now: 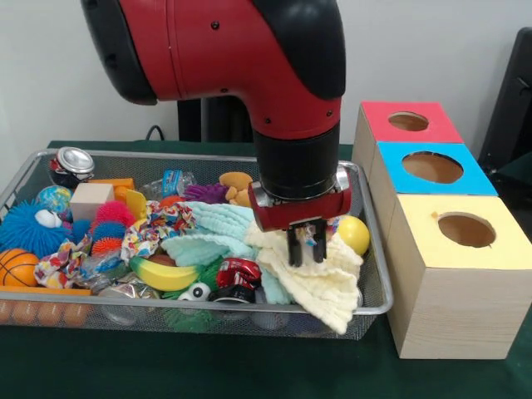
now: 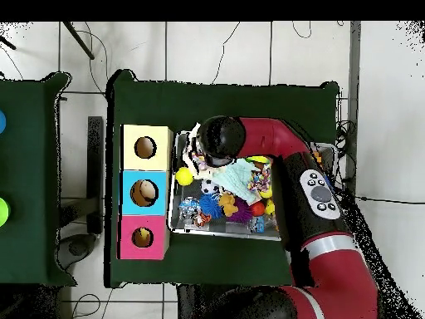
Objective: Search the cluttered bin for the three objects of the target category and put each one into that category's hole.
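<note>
My gripper [image 1: 306, 249] reaches down into the right end of the wire bin [image 1: 378, 274]. Its fingers stand close together, pressed into a cream cloth [image 1: 320, 287] and open a little. That cloth drapes over the bin's front right rim. A mint cloth [image 1: 208, 233] lies just left of it. Beside the bin stand three wooden boxes with holes on top: red [image 1: 408, 121], blue [image 1: 432, 167] and yellow [image 1: 466, 229]. In the overhead view the arm's head [image 2: 220, 139] hides the gripper, close to the yellow box [image 2: 145, 148].
The bin is packed with a yellow ball [image 1: 355, 233], toy banana [image 1: 162, 274], crushed red can, patterned cloth [image 1: 154, 229], blue spiky ball [image 1: 29, 226], basketball [image 1: 17, 268], wooden block [image 1: 90, 199] and a can [image 1: 72, 164]. Green cloth covers the table.
</note>
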You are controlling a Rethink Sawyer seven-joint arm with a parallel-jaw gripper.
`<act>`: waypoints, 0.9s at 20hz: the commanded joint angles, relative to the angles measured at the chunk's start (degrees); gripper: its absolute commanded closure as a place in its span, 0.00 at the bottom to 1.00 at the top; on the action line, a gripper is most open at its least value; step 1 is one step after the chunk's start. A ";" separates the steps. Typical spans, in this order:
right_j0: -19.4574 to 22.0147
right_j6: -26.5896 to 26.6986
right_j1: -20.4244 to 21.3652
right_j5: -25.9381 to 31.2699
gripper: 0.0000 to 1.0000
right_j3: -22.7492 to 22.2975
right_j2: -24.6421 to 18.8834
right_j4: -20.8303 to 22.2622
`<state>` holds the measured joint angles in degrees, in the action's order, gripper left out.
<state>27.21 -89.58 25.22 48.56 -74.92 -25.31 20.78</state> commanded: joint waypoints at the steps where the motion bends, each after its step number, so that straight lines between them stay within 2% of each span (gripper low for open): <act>1: 3.36 18.36 -3.81 3.43 0.00 5.55 -6.54 3.00; 2: 3.12 19.01 -3.90 4.64 0.00 6.10 -6.56 3.51; 4: 3.39 16.56 -3.01 3.85 0.00 4.63 -6.33 3.44; 11: 4.19 13.68 -0.66 1.27 0.00 -0.52 -5.88 4.37; 18: 4.54 11.47 1.45 -0.45 0.00 -3.70 -5.89 4.94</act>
<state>30.11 -89.56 24.50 48.58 -73.27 -27.78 23.00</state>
